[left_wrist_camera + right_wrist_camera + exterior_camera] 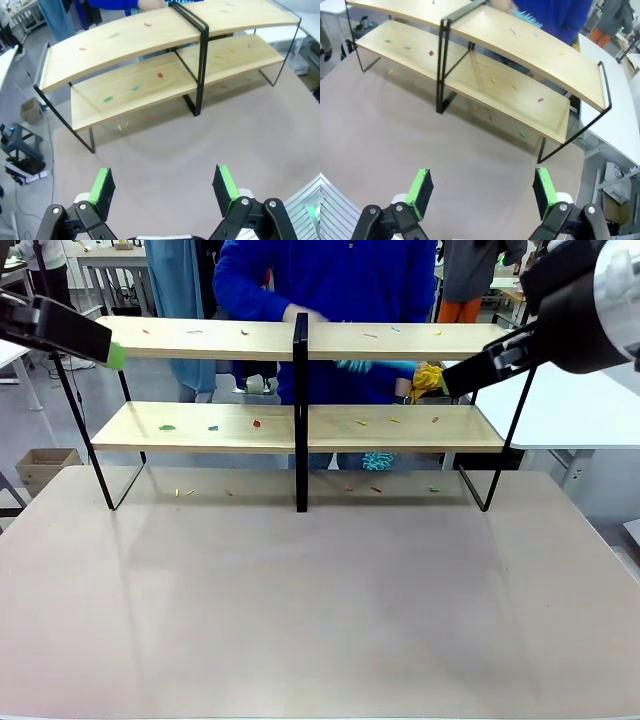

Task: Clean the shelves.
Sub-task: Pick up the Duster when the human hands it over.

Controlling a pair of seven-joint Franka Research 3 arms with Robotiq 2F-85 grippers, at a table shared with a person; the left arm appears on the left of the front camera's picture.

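Many small coloured scraps [167,427] litter the shelves [230,418] and table [320,590].

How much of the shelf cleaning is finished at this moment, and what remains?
Little looks done: coloured scraps lie on both tiers of the shelves and on the tabletop beneath. In hand: the person's hand is at the top board with what seems a teal duster. The left end effector and right end effector are open, holding nothing. Nearly all sweeping is left.
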